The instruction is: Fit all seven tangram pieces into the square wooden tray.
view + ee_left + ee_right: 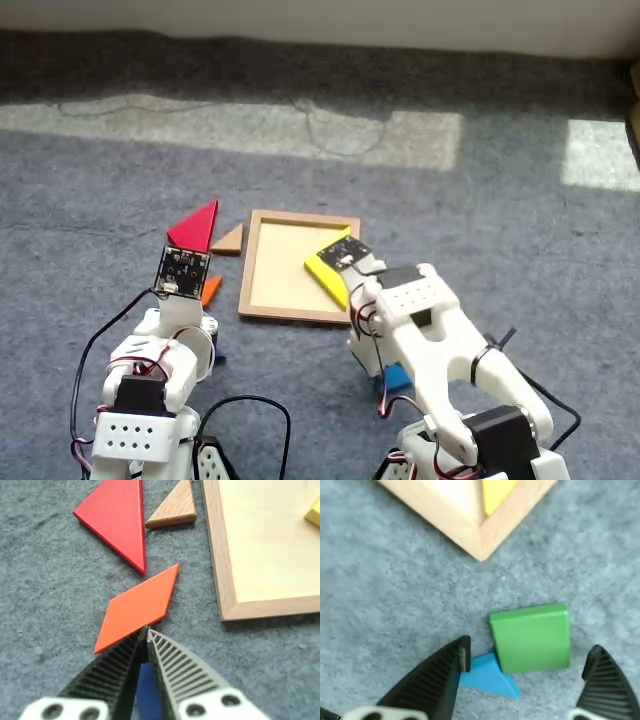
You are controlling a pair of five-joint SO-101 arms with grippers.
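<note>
The square wooden tray [262, 270] lies on the carpet with a yellow piece [328, 278] inside it by the edge nearest the right arm. A red triangle [119, 517], a small wooden triangle [175, 510] and an orange parallelogram [137, 607] lie outside the tray [220, 570]. My left gripper [145, 632] is shut, its tips touching the orange parallelogram's near edge; a dark blue piece [148, 692] shows beneath its fingers. My right gripper [529, 655] is open just above a green square [530, 637], with a light blue triangle [487, 679] beside it, near the tray's corner [480, 537].
Grey carpet surrounds everything, with a sunlit band [300, 130] across the far side. The right arm's body [430, 330] hangs over the tray's near corner. A light blue piece [397, 378] peeks out beneath that arm.
</note>
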